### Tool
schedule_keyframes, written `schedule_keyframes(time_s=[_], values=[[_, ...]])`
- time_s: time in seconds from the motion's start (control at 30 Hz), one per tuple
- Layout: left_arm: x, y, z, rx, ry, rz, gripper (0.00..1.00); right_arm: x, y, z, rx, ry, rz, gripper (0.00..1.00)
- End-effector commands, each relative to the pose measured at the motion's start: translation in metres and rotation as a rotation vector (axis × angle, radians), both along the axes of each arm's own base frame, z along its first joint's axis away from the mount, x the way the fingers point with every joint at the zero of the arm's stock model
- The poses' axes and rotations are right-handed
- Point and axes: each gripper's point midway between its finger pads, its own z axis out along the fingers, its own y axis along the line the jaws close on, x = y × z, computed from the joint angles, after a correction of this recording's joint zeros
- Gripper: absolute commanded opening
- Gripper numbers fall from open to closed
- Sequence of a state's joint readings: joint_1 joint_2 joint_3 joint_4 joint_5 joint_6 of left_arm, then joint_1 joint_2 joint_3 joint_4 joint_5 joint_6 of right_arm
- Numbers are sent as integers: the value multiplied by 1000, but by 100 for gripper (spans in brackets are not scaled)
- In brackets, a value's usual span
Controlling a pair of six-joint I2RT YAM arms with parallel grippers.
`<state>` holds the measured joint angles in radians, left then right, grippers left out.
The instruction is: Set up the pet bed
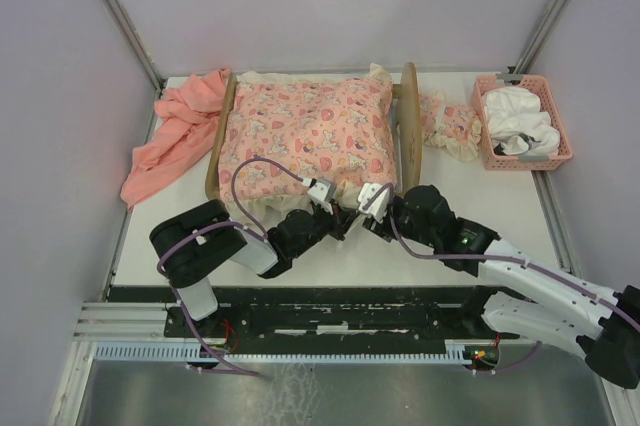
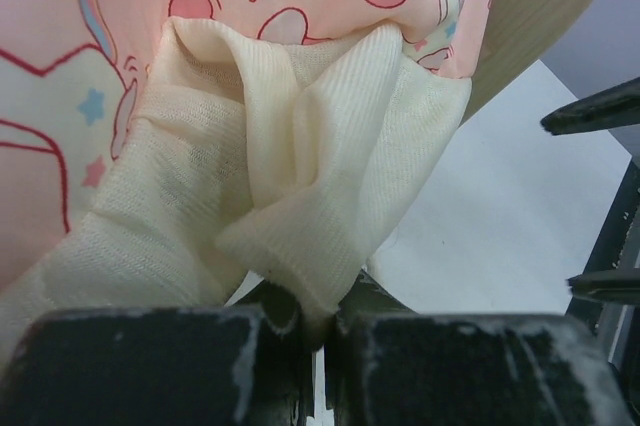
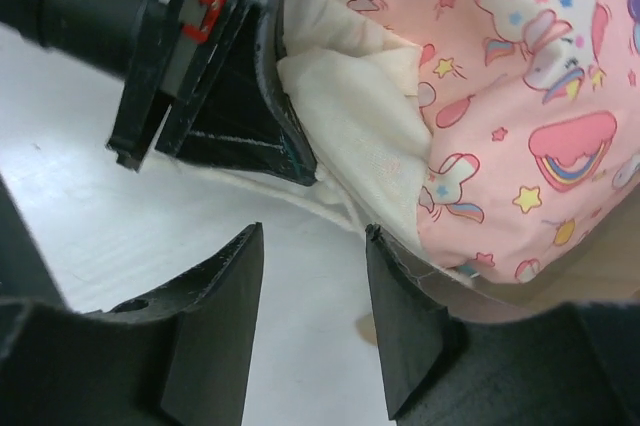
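Observation:
The pet bed (image 1: 409,116) is a light-wood frame at the back middle of the table. A pink unicorn-print cushion (image 1: 305,131) with a cream frill fills it. My left gripper (image 1: 340,216) is at the cushion's near edge. In the left wrist view it (image 2: 322,321) is shut on a fold of the cream frill (image 2: 300,196). The wooden headboard (image 2: 540,6) shows at the upper right of that view. My right gripper (image 3: 312,236) stands open just beside the left one, over bare table. Its right fingertip (image 3: 385,266) is close to the frill (image 3: 360,116), with nothing between the jaws.
A salmon-pink cloth (image 1: 175,131) lies crumpled left of the bed. A small matching pillow (image 1: 450,126) rests right of the headboard. A pink basket (image 1: 560,156) holding white cloth stands at the back right. The two grippers are very close together.

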<state>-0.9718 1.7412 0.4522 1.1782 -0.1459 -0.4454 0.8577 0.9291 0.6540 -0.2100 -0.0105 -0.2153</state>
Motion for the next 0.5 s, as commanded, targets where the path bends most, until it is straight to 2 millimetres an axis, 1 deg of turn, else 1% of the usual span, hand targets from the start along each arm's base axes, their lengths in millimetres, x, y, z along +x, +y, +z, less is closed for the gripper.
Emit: schedule_keyframes(time_s=[0.0,0.03,0.1,0.17,0.27,0.47], values=[[0,-3,25,-100,-23,-5,3,8,10,1,-208,-389,316,54],[0,-3,25,-102,-24,-6,3,14,10,1,-225,-458,317,54],[0,-2,26,-104,-24,-6,3,23,11,-6,-275,-539,332,53],[-1,-2,28,-107,-28,-8,3,21,18,-18,-318,-544,405,53],[0,-2,29,-109,-31,-7,3,16,30,-27,-298,-547,473,53],[-1,0,30,-107,-36,-1,3,15,42,-36,-302,-569,539,53]])
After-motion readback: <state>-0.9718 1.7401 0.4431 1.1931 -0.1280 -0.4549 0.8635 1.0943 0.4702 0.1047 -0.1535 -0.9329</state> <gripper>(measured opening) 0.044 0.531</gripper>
